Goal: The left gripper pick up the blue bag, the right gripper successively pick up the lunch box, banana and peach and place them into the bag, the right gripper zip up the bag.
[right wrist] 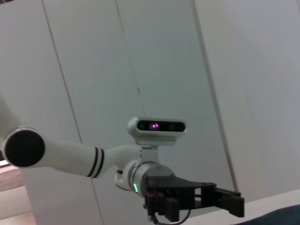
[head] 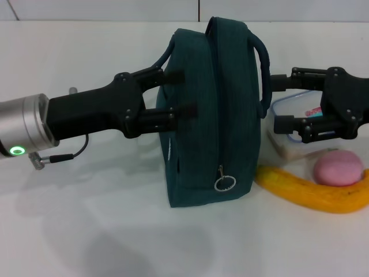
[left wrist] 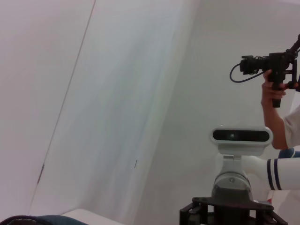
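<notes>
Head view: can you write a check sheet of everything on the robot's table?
Surface: white table, bare at the front.
Job's things: bag stands upright in the middle, ring pull low on its near end. Lunch box, peach and banana lie outside the bag, on its right.
Clutter: nothing seen.
Grippers: left gripper at the bag's left side, jaws open. Right gripper over the lunch box, jaws open.
Cables: thin black cable by the left wrist.
Surroundings: white walls; a person holding a camera.
</notes>
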Motion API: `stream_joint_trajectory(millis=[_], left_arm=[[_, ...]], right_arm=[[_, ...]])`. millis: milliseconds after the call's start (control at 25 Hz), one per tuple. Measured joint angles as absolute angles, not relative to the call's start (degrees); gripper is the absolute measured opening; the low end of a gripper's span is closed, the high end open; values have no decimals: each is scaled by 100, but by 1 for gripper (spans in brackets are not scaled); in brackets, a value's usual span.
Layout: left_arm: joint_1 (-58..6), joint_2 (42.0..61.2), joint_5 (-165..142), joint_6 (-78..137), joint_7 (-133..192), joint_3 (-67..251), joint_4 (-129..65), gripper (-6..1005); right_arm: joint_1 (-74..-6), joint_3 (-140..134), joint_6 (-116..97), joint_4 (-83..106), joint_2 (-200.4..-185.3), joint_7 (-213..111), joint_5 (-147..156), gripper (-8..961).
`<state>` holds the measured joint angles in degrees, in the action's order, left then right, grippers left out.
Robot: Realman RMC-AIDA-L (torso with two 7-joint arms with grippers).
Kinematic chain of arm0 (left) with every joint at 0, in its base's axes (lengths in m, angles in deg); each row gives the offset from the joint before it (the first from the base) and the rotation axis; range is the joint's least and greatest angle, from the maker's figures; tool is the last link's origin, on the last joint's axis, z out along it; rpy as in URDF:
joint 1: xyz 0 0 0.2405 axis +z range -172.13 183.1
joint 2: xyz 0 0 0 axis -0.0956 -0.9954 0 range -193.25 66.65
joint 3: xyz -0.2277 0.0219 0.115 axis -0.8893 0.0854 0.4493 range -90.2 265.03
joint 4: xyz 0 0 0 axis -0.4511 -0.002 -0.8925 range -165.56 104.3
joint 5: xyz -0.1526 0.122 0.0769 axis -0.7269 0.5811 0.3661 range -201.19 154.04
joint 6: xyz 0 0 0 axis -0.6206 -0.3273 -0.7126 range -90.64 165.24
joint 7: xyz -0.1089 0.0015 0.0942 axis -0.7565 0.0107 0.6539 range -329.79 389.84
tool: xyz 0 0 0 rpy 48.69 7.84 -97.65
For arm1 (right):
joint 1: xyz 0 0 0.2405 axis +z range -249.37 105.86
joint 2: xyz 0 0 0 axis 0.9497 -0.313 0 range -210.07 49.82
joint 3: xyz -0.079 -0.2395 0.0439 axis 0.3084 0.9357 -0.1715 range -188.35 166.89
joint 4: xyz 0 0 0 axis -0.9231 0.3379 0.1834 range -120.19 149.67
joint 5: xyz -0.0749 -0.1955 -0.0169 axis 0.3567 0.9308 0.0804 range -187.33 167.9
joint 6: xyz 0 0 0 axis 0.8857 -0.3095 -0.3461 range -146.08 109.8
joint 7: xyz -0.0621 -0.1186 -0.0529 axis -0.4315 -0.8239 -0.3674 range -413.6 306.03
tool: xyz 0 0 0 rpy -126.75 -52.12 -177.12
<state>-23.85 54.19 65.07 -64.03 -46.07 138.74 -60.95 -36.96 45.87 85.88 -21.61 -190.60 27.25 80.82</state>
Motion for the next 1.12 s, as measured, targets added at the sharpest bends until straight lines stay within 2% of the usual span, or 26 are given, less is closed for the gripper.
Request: stream_joint_trajectory(millis=[1000,1120], left_arm=[[-2389,5426,6462,-6391,-4646,13874,-6089,867],[-2411,5383,6396,-6393,-4977,13873,-6235,867]], right_arm=[[-3741,4587,8495,-2165,-19095,2679,8080,859],[-3740,4579,8496,-2165,-19095,2650,8072,859]])
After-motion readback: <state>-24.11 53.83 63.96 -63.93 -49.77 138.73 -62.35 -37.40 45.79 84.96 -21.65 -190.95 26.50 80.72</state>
